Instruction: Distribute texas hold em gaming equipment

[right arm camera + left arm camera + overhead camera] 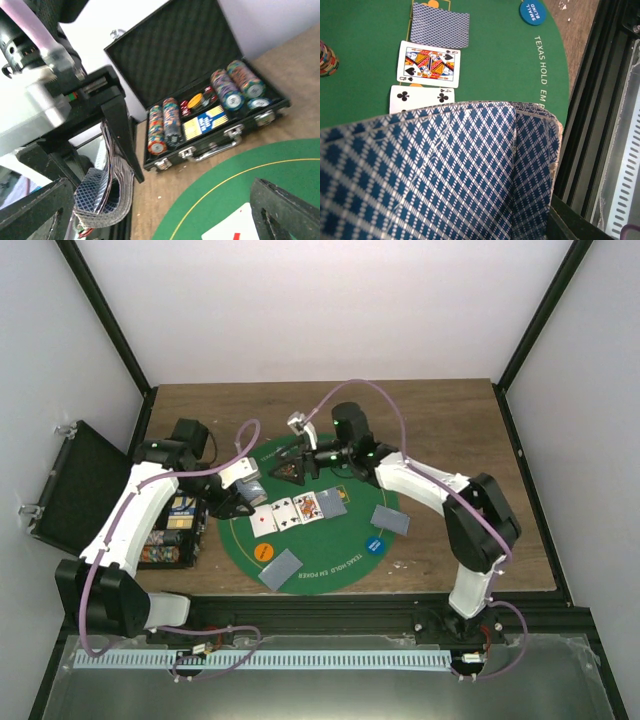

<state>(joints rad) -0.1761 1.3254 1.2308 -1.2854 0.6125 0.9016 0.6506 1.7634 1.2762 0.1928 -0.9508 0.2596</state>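
Note:
My left gripper (243,500) is shut on a deck of cards (445,175) with blue-and-white diamond backs, held over the left edge of the green mat (330,570). The deck hides its fingers. The deck also shows in the right wrist view (100,195). On the mat lie a red ace (264,521), a four of clubs (422,96), a queen of spades (428,64) and a face-down card (440,25). Two more face-down cards (390,519) (281,568), an orange disc (264,551) and a blue disc (532,11) lie nearer. My right gripper (290,470) is open and empty at the mat's far side.
An open black chip case (210,115) with stacks of chips stands left of the mat, its lid (70,485) laid back. A small chip stack (326,59) stands on the mat beyond the queen. A black rail (350,605) runs along the table's near edge.

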